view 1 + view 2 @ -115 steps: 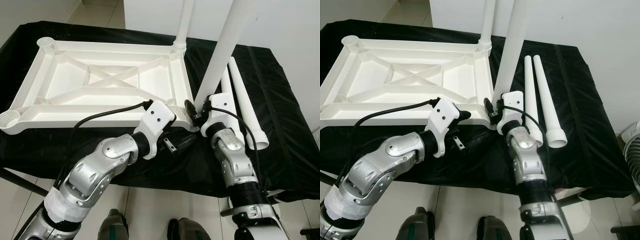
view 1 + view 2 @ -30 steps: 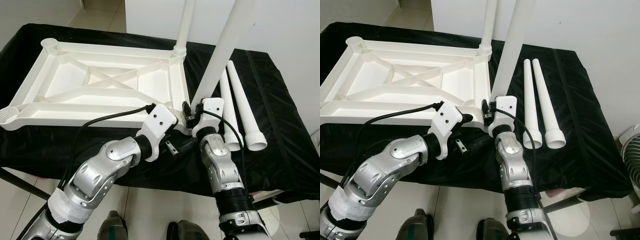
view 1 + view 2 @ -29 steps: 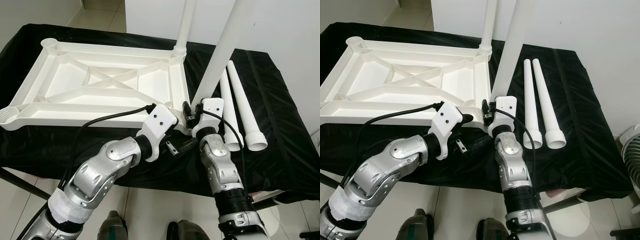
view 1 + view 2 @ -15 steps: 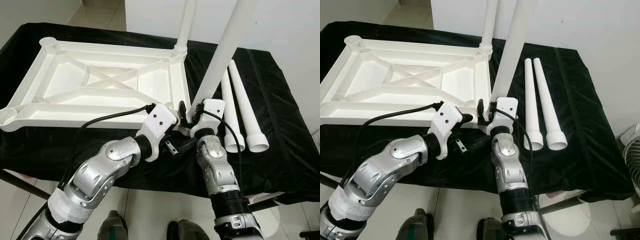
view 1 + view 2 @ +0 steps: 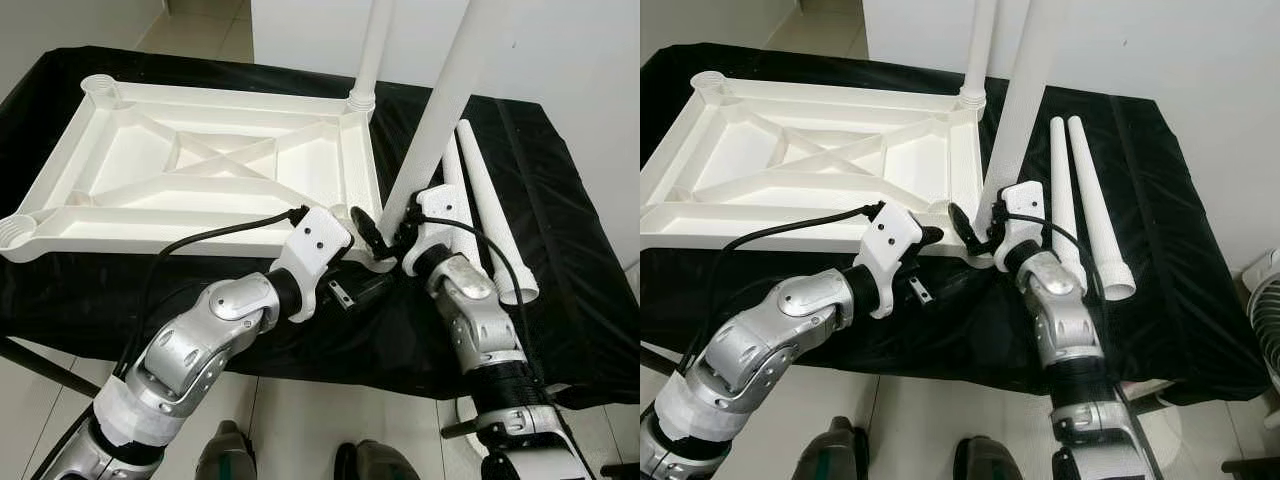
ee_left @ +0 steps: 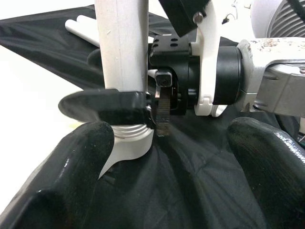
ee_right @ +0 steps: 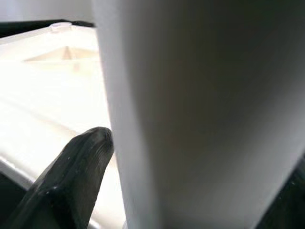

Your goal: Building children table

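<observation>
The white table top (image 5: 60, 225) lies upside down on a black-draped table. One white leg (image 5: 372, 50) stands in its far right corner socket. A second leg (image 5: 445, 110) rises, leaning slightly, from the near right corner socket (image 6: 128, 143). My right gripper (image 5: 385, 225) is open around this leg just above its base, and one black finger (image 6: 105, 105) crosses its front. My left gripper (image 6: 176, 157) hovers open below that corner over the cloth, holding nothing.
Two loose white legs (image 5: 490, 220) lie side by side on the black cloth (image 5: 570, 250) right of the table top, wide ends toward me. A white wall stands behind. The table's front edge is close under my arms, with tiled floor below.
My right forearm has swung out to the right and its wrist has turned around the leg, so one finger now points further left. The left arm has stayed put.
</observation>
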